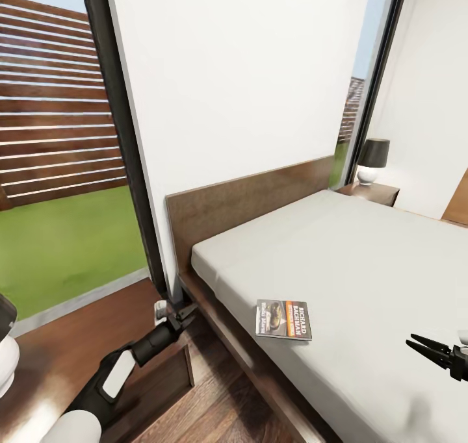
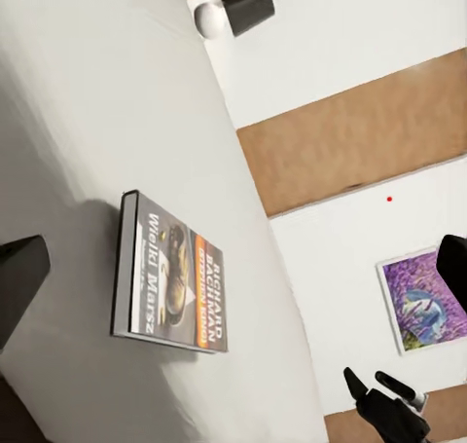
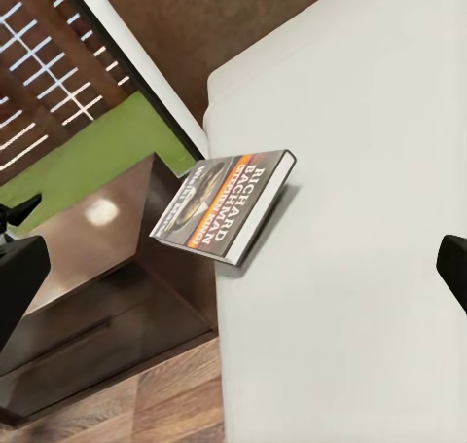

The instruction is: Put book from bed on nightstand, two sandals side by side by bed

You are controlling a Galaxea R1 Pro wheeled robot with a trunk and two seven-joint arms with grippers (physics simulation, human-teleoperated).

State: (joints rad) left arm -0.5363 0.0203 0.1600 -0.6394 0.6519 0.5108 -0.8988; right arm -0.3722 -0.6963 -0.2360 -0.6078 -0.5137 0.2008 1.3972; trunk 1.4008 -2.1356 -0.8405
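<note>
The book lies flat on the light grey mattress of the bed, close to the mattress's near left edge, its "RICHARD BACHMAN" cover facing up. My left gripper hovers open above the corner of the near nightstand, left of the book and apart from it. Over the mattress, right of the book, my right gripper stands open and empty. The left wrist view has the book beyond its open fingers. In the right wrist view the book lies beside the nightstand. The two sandals are out of view.
A dark headboard runs along the white wall. A second nightstand with a black-shaded lamp stands at the bed's far side. Tall dark-framed windows show grass and a slatted fence. Wood-plank floor runs between nightstand and bed frame.
</note>
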